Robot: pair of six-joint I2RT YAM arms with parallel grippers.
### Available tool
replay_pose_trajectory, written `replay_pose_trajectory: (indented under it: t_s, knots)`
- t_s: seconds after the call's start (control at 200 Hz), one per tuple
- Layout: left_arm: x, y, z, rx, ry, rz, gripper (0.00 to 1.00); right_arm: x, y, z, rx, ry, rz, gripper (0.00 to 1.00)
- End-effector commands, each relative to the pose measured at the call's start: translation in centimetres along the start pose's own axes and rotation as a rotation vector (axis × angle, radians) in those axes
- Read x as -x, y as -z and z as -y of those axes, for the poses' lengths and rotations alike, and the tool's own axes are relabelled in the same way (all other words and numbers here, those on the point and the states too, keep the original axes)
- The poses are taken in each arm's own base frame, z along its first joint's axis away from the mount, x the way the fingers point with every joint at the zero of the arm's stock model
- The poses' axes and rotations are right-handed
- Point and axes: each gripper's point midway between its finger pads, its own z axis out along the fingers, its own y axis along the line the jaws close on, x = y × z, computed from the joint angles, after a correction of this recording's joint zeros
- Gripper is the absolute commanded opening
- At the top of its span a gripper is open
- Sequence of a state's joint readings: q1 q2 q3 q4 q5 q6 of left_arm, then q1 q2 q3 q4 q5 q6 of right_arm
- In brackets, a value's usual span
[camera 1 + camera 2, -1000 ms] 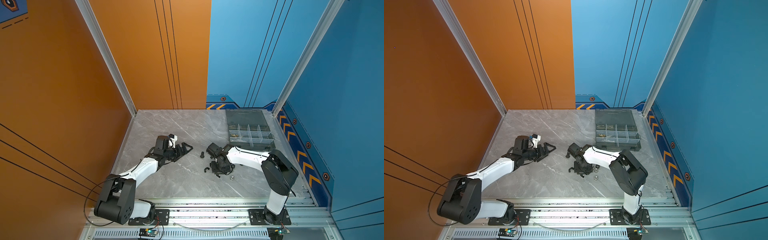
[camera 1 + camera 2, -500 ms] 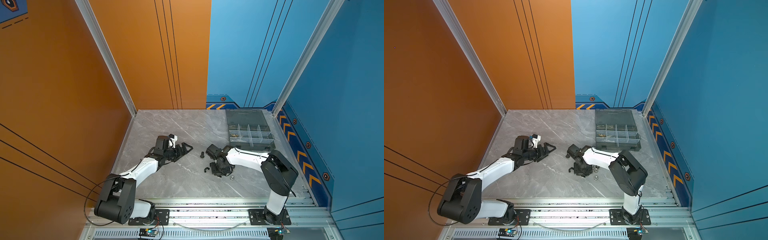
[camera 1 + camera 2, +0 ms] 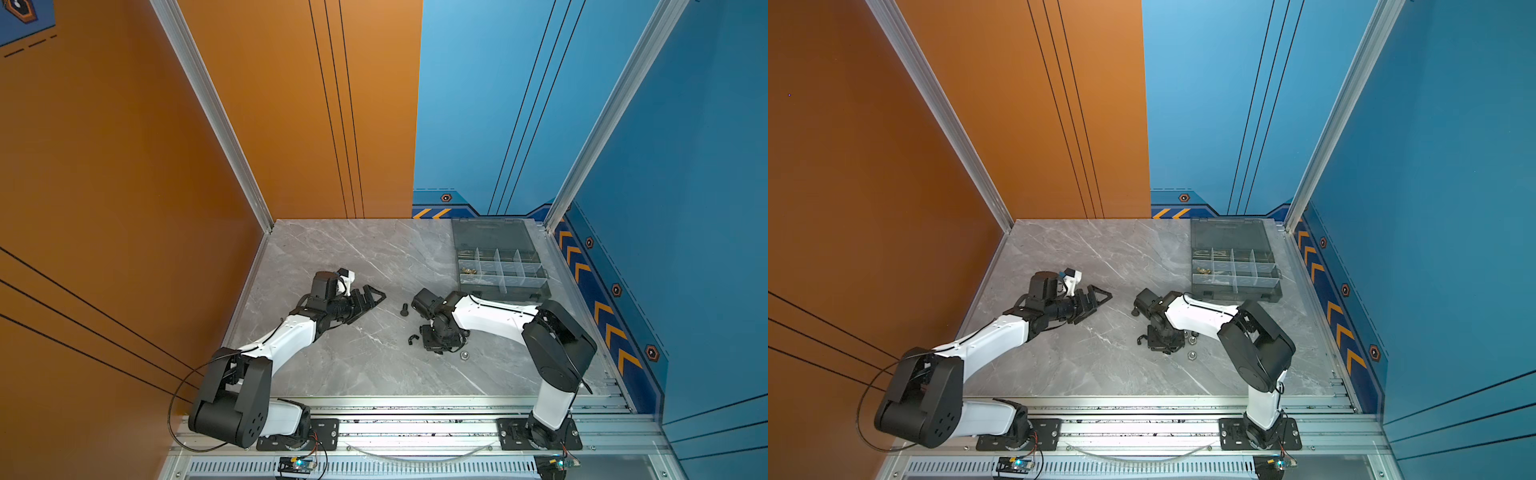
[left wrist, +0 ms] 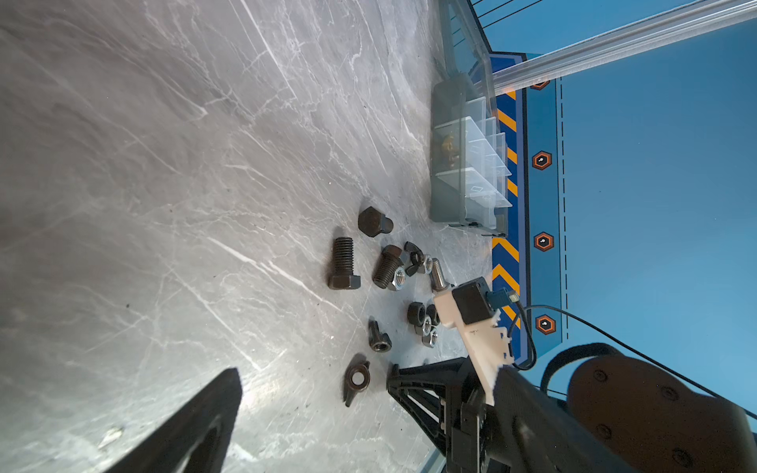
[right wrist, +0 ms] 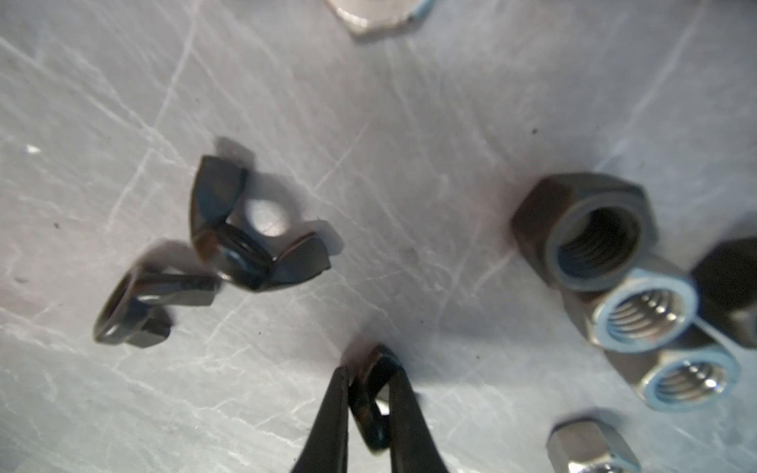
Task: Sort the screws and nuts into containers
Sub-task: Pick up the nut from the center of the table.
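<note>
My right gripper (image 5: 368,368) points down at the table and is shut on a black wing nut (image 5: 370,405). Two more black wing nuts (image 5: 254,241) (image 5: 139,311) lie beside it, with a black hex nut (image 5: 585,233) and silver hex nuts (image 5: 643,315) on its other side. Black screws (image 4: 343,264) (image 4: 387,266) and a silver screw (image 4: 437,274) lie farther back. My left gripper (image 3: 376,296) hovers open and empty, left of the pile. The containers are compartments of the grey organizer box (image 3: 498,266) at the back right; one holds brass wing nuts (image 3: 467,271).
The box's lid (image 3: 490,232) lies open flat toward the back wall. A single black screw (image 3: 404,309) stands between the two grippers, and a silver nut (image 3: 464,354) lies in front of the right gripper (image 3: 440,345). Blue and orange walls enclose the marble table (image 3: 332,249).
The right gripper's jaws have closed onto the black wing nut. The left arm has not moved.
</note>
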State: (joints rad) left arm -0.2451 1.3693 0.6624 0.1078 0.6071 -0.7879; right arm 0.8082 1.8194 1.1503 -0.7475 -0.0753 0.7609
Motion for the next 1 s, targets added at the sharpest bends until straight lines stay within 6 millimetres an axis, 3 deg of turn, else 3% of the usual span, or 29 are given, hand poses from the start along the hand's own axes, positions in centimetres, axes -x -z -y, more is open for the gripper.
replay_pose_trajectory:
  t_s: [0.0,0.385,0.721,0.866,0.991]
  knots:
    - [-0.5,-0.1,-0.1,-0.003,0.013,-0.019,0.98,-0.5,-0.2,0.4,-0.016,0.003,0.000,0.00]
    - [-0.5,-0.1,-0.2,-0.003,0.015,-0.015,0.98,1.4,1.5,-0.3,0.043,0.028,0.040,0.00]
    - [-0.3,0.0,0.0,-0.003,0.015,-0.010,0.98,4.1,5.1,-1.1,0.167,0.048,0.087,0.00]
    - [0.0,0.0,0.3,-0.006,0.012,-0.005,0.98,7.9,8.4,1.0,0.197,0.010,0.159,0.00]
    - [0.0,0.0,0.4,-0.007,0.011,0.001,0.98,11.4,11.0,4.0,0.189,-0.039,0.238,0.00]
